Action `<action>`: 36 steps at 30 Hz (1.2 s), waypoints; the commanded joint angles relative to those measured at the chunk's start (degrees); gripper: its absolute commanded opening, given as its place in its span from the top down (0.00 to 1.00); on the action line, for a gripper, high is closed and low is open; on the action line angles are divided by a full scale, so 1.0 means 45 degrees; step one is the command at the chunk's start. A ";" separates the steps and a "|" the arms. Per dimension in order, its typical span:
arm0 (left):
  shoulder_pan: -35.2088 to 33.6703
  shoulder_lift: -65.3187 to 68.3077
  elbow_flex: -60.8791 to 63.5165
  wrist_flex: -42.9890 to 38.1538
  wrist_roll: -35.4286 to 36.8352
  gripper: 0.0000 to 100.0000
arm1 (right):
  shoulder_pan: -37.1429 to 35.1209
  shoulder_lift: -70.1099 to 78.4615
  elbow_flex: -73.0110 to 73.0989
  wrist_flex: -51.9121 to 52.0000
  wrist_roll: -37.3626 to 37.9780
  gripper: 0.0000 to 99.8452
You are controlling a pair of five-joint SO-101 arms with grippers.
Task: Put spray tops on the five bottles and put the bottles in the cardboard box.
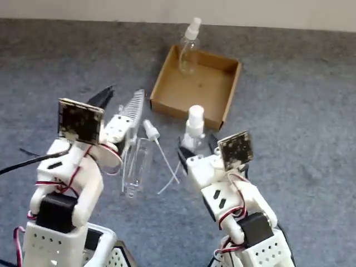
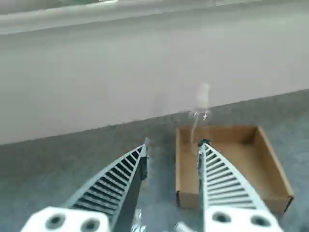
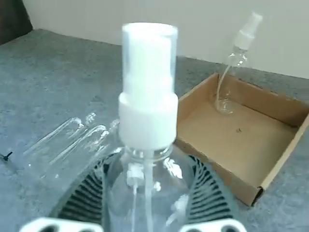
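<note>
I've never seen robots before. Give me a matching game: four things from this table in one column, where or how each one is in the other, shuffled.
Things
1. Far clear plastic bottle with white spray top
2. Near clear plastic bottle with white spray top
3. Topless clear plastic bottles
4. Left gripper

States
a. lying flat on the grey carpet
b. open, holding nothing
c. standing in the brown cardboard box
d. clamped upright in the right gripper

Pairs: 1-c, 2-d, 3-a, 4-b.
</note>
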 commanded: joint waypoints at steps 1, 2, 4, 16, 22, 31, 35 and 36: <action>-0.0361 -0.0107 0.0635 0.1426 -0.0020 0.83 | 0.1143 0.0830 -0.1201 -0.2061 -0.0020 1.00; -0.0244 -0.0107 0.1123 0.1621 -0.0020 0.83 | 0.1182 0.1514 -0.1690 -0.2393 -0.0020 1.00; 0.0029 -0.0107 0.2100 0.1621 -0.0020 0.83 | 0.1162 0.3350 -0.2960 -0.2647 -0.0078 1.00; 0.0694 -0.0107 0.3663 0.1270 0.0059 0.66 | -0.1690 1.2591 -1.0618 -0.2647 -0.0117 1.00; 0.0576 -0.0107 0.3663 0.1192 0.0059 0.66 | -0.2100 1.3724 -1.1106 -0.2549 -0.0117 1.00; -0.0107 -0.0068 0.4952 -0.1582 0.0039 0.66 | -0.2393 1.3411 -1.1634 0.0244 -0.0117 1.00; -0.0107 -0.0088 0.4952 -0.1582 0.0020 0.66 | -0.2393 1.2630 -1.1770 0.1377 -0.0117 1.00; -0.0107 -0.0088 0.4952 -0.1582 0.0020 0.66 | -0.2393 1.2435 -1.1751 0.1397 -0.0117 1.00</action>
